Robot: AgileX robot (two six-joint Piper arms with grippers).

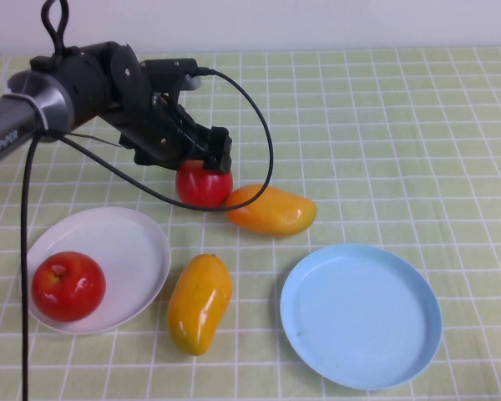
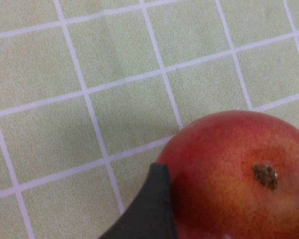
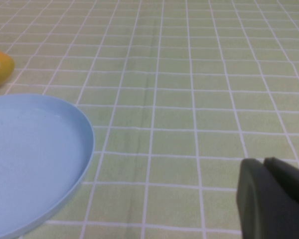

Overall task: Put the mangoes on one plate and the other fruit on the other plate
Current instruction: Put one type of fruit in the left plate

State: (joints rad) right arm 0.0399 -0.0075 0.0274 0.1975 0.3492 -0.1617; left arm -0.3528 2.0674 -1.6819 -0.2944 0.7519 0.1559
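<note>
Round, shallow light blue plate (image 1: 361,316): holds nothing. White plate (image 1: 100,269): one glossy red apple (image 1: 68,286). My left gripper (image 1: 207,167) spread around second apple (image 1: 203,184); my right gripper (image 3: 275,199) pressed shut, beside the blue plate.

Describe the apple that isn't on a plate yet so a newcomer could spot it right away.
Start at the white plate on the robot's left, then look toward the far side of the table. The loose apple sits under the open left gripper, touching a mango. Unlike the plated apple, it rests on the checked cloth.
</note>
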